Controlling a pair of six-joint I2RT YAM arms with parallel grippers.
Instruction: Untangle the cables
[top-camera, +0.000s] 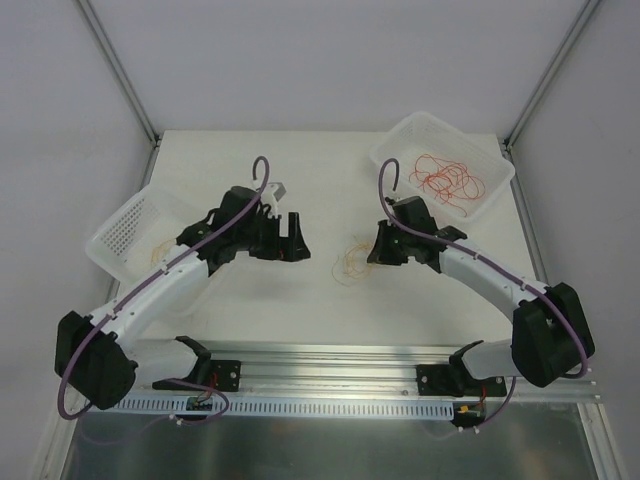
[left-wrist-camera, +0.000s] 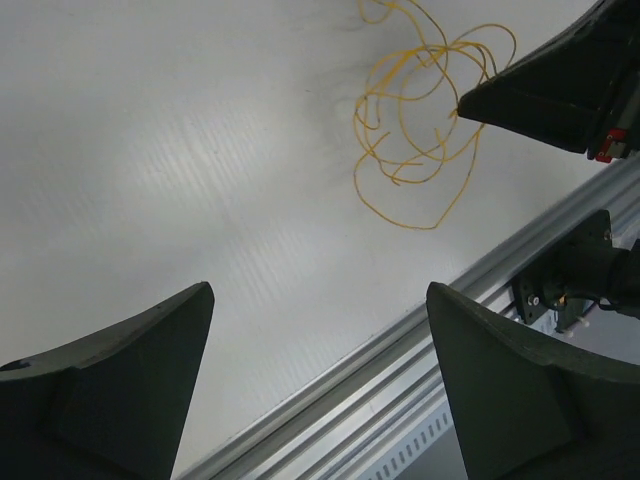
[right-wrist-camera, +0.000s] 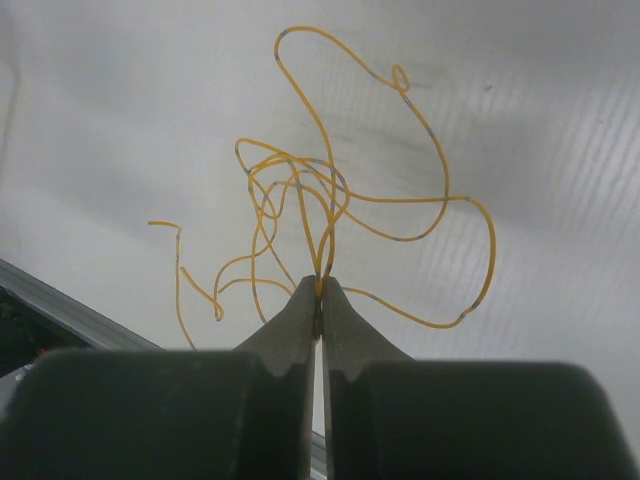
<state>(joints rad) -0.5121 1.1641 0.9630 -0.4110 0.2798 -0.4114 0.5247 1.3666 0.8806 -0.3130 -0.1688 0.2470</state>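
Note:
A small tangle of yellow-orange cables (top-camera: 351, 262) lies on the white table between the two arms. My right gripper (top-camera: 371, 250) is shut on strands of this tangle. The right wrist view shows the jaws (right-wrist-camera: 320, 287) pinched together on the strands, with the loops (right-wrist-camera: 330, 190) fanning out beyond the tips. My left gripper (top-camera: 301, 243) is open and empty, to the left of the tangle and apart from it. In the left wrist view the tangle (left-wrist-camera: 410, 150) is far ahead of the open jaws (left-wrist-camera: 318, 292), with a right finger (left-wrist-camera: 550, 90) at its edge. Red-orange cables (top-camera: 448, 178) lie in the basket at the back right.
A white basket (top-camera: 482, 150) stands at the back right. A second white perforated basket (top-camera: 125, 230) stands at the left with faint yellow strands (top-camera: 160, 250) inside. A metal rail (top-camera: 330, 358) runs along the table's near edge, also in the left wrist view (left-wrist-camera: 400, 335).

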